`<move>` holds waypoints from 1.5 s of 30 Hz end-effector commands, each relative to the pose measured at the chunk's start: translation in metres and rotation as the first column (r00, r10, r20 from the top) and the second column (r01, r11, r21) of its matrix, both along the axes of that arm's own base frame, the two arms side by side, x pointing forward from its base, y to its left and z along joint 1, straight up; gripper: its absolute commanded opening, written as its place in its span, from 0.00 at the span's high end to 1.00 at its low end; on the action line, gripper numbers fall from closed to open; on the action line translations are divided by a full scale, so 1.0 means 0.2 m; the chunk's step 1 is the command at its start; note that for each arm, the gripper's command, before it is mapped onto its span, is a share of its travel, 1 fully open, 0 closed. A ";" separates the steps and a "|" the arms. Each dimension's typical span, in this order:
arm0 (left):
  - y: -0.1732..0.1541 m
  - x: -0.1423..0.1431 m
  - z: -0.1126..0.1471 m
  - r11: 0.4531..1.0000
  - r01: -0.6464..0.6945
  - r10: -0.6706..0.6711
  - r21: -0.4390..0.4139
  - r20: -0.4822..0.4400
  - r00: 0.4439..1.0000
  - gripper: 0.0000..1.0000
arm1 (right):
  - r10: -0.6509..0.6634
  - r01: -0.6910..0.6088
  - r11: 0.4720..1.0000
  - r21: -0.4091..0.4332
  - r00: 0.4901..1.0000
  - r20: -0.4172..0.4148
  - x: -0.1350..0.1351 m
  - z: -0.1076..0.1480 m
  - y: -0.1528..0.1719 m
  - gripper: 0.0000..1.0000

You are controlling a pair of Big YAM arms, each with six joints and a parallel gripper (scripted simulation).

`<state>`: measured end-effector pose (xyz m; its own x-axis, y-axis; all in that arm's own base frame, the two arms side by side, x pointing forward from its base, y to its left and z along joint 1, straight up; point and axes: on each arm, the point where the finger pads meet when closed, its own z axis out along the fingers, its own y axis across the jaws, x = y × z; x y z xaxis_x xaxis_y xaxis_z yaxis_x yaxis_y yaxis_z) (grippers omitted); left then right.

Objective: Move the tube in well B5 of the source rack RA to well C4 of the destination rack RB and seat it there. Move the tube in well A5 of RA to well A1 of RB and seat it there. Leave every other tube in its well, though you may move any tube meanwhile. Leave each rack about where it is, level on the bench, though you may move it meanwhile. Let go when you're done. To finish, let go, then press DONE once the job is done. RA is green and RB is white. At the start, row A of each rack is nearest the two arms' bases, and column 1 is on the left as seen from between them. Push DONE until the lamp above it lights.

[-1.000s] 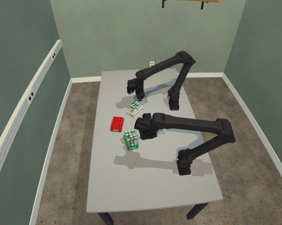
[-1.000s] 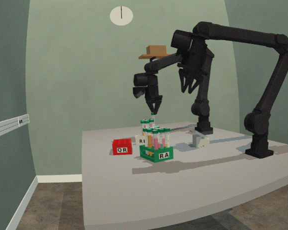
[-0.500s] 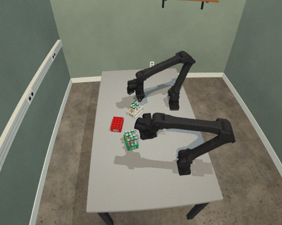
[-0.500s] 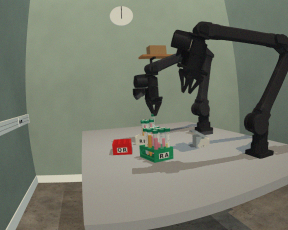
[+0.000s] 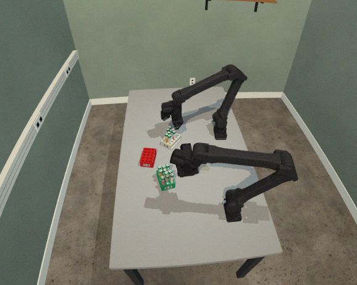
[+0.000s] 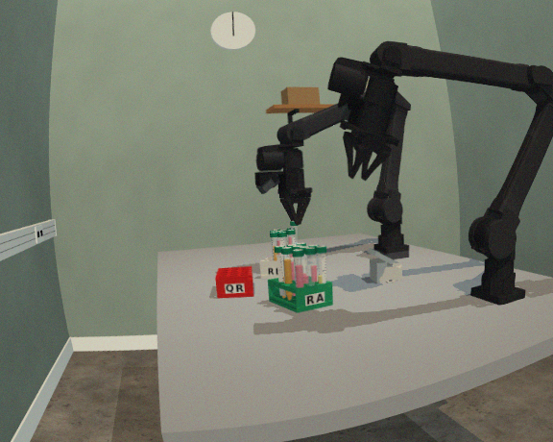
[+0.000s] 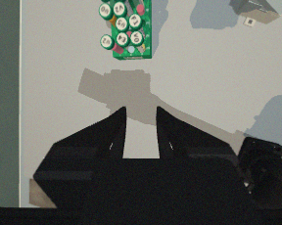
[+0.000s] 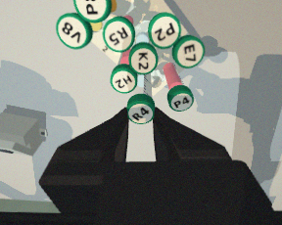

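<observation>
The green rack RA [image 5: 159, 179] [image 6: 327, 288] [image 7: 148, 29] holds several green-capped tubes. The white rack RI [image 5: 176, 144] [image 6: 265, 270] stands beyond it, with several capped tubes. My right gripper [image 5: 177, 126] [image 6: 297, 222] [image 8: 140, 112] is shut on the tube capped R4 [image 8: 140, 113] [image 6: 293, 224], whose cap stands higher than the others at the white rack. Its lower end is hidden among the other tubes, so I cannot tell its well. My left gripper [image 6: 359, 178] [image 7: 141, 112] is partly open and empty, high above the table, its fingertips hidden in the top view.
A red rack QR [image 5: 148, 157] [image 6: 234, 282] stands beside the green and white racks. A pale box-shaped device [image 6: 386, 270] [image 8: 16, 128] stands on the arms' side of the racks, partly under the left arm. Tubes P4 [image 8: 180, 99] and H2 [image 8: 123, 79] are close to the held tube.
</observation>
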<state>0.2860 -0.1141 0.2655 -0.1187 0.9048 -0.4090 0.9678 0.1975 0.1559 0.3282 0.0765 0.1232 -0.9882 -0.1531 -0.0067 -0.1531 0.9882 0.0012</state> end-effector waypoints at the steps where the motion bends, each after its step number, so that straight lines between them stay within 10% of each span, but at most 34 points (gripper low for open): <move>1: -0.01 0.03 0.08 1.000 0.000 0.000 -0.008 0.037 0.999 0.70 | -0.007 0.007 1.000 -0.002 1.000 -0.005 0.02 -0.04 -0.03 1.00; 45: -0.01 0.03 0.08 1.000 0.000 0.000 -0.008 0.037 0.999 0.70 | -0.012 0.012 1.000 0.000 1.000 0.006 0.04 -0.11 -0.02 1.00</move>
<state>0.2860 -0.1141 0.2655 -0.1187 0.9048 -0.4090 0.9678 0.1975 0.1559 0.3281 0.0755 0.1036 -0.9885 -0.1511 -0.0055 -0.1511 0.9885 0.0010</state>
